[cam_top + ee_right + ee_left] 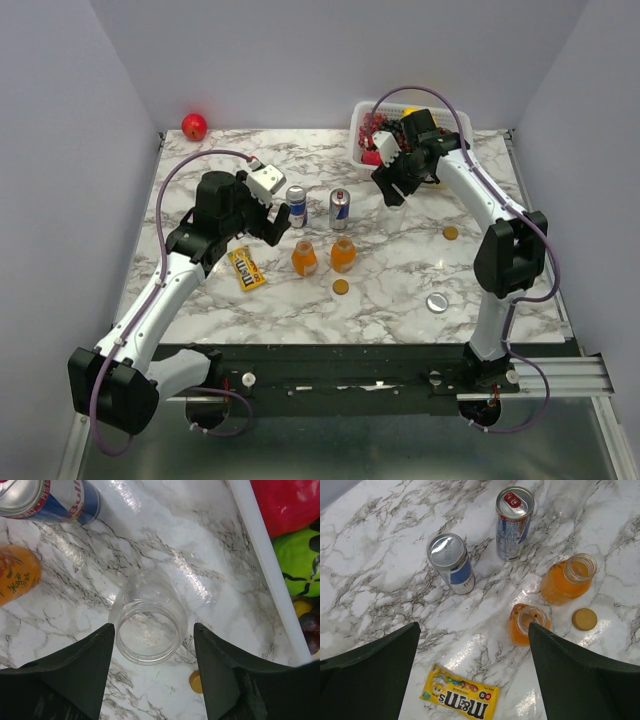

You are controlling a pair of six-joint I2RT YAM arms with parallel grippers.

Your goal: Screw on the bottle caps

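Right hand (153, 635) astride clear jar (148, 625)

We saw bright, even light from above; white glare lay on the marble table (470, 647), shadows were soft.

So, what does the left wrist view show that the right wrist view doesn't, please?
Left only: the M&M's packet, between the open left fingers. Right only: the white basket, and the right fingers either side of the clear jar. Both: marble table, an orange bottle, a drink can, and that jar, faint in the left view.
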